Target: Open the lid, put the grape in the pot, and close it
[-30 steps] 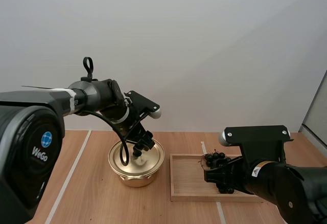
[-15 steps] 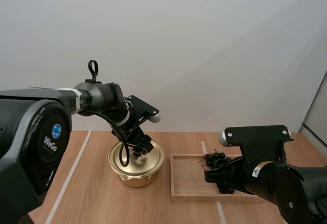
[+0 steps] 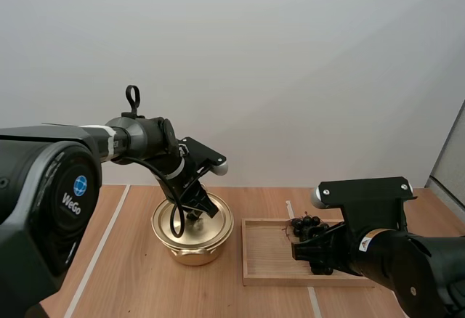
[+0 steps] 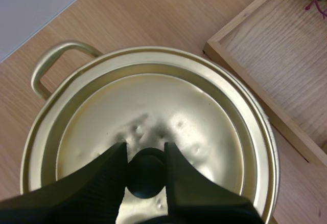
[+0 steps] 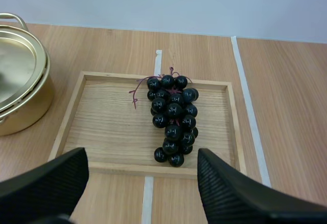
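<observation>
Nearest, at the lower right of the high view, the right gripper (image 5: pixel 142 155) hangs released, with its two fingers spread wide over the near rim of the wooden tray (image 5: pixel 102 127). The grapes (image 5: pixel 172 116) lie in the tray just beyond the fingers, with the stem end pointing away and nothing touching them. Farther on, at the middle of the high view, the pot (image 3: pixel 190 249) stands on the table (image 3: pixel 131 274) just beside the tray's left edge. The left gripper (image 4: pixel 145 147) is down on the lid (image 4: pixel 168 106), its fingers clenched on the black knob (image 4: pixel 146 175), one on each side.

The step in hand looks like lifting the lid off. It should go best with the pinch kept firm and centred on the knob. The lift should be straight up until the lid's edge clears the pot's rim, and only then swing sideways — away from the tray, so the right arm has a free path to the pot.

The left wrist view shows the fingers' contact with the knob, which the arm hides in the high view. The right wrist view shows the whole bunch, which the right arm half covers in the high view. Whether the lid is already off its seat I cannot tell — no gap shows at the rim.
</observation>
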`<state>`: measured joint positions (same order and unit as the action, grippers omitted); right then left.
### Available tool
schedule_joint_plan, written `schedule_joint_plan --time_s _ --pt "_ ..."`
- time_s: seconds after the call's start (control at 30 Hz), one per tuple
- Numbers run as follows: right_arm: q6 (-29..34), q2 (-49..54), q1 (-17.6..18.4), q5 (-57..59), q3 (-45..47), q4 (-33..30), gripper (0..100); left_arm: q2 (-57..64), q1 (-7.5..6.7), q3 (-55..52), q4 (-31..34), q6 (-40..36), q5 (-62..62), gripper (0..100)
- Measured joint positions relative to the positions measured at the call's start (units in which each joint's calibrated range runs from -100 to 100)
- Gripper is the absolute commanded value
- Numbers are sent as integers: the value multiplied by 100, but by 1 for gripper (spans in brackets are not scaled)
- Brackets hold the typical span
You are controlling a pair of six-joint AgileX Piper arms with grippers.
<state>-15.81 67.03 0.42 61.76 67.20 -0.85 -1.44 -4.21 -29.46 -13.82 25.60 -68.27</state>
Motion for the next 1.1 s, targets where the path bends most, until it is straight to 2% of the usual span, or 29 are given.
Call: schedule_joint_plan --time_s 0.27,0.5,0.57,0.77,0.93,1.1 --pt "-539 -52 0 0 0 0 100 355 0 324 23 -103 -466 0" --pt "-613 -421 0 -130 0 0 100 858 0 581 23 -113 -578 0" --pt "-623 -684 0 -234 0 -42 100 1498 0 847 23 -113 -854 0" --pt "-623 -1597 -60 -379 -316 -81 100 2116 0 1004 23 -122 -1035 0" --pt "-555 -3037 -377 -660 -930 85 100 2905 0 1004 23 -132 -1101 0" --pt "-555 -4200 -404 -1332 -1213 152 100 3129 0 1004 23 -132 -1101 0"
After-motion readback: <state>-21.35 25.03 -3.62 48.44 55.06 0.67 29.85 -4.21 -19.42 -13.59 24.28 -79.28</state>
